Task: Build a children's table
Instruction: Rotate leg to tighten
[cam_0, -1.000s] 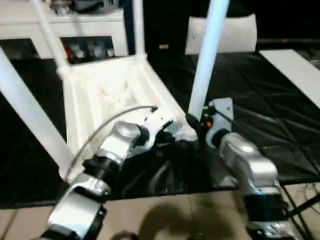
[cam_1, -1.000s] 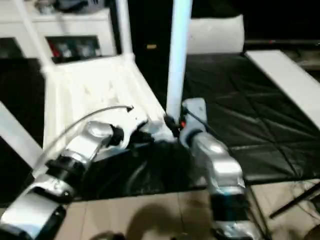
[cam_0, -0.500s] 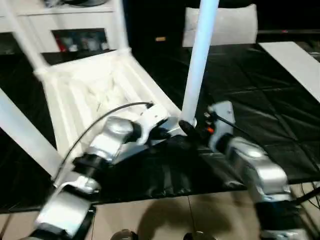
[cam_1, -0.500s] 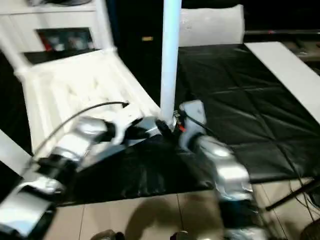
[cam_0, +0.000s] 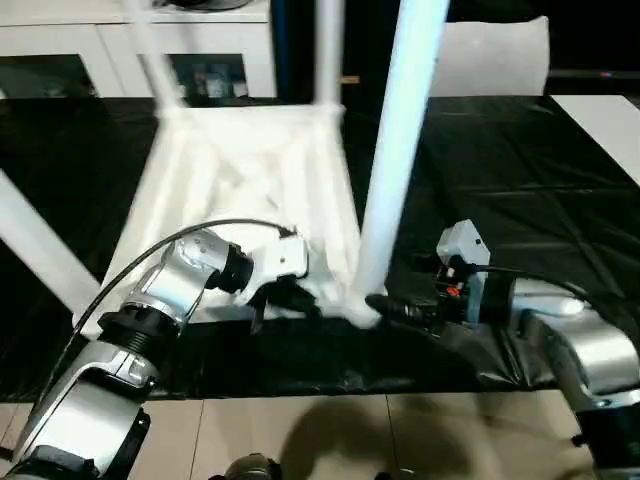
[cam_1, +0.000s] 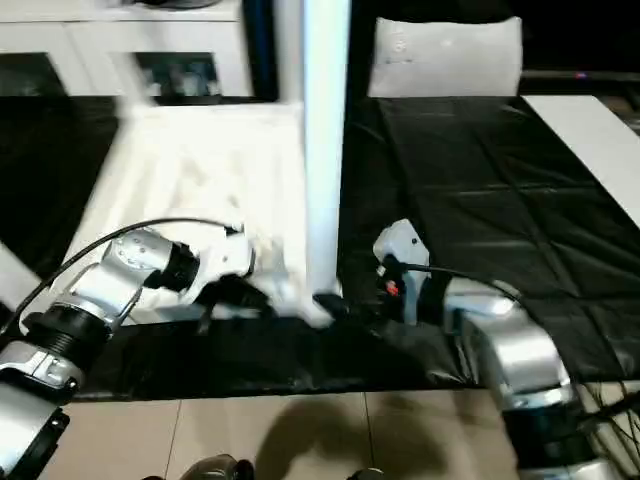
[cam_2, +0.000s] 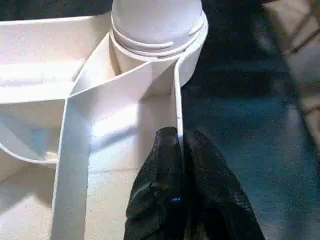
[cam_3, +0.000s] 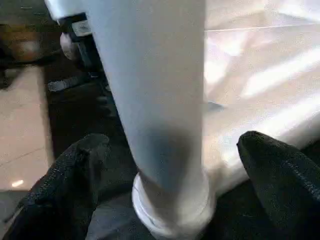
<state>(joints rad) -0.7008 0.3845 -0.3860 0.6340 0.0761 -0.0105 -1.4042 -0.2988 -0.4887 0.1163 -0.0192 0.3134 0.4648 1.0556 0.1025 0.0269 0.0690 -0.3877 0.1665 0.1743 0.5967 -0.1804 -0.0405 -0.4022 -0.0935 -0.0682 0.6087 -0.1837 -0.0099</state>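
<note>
- Left jaws (cam_2: 181, 150) pinched on tabletop rim (cam_2: 176, 100); right jaws (cam_3: 165, 170) wide open around near leg (cam_3: 160, 90), holding nothing.
- Keep rim steady, check leg seated.

Upturned white tabletop (cam_0: 250, 170), legs (cam_0: 395, 150) upright in sockets

A robot test room, home-like

Black sheeting (cam_0: 520, 190) covered the work surface; white cabinets (cam_0: 120, 55) stood behind, over tiled floor (cam_0: 330, 430).
</note>
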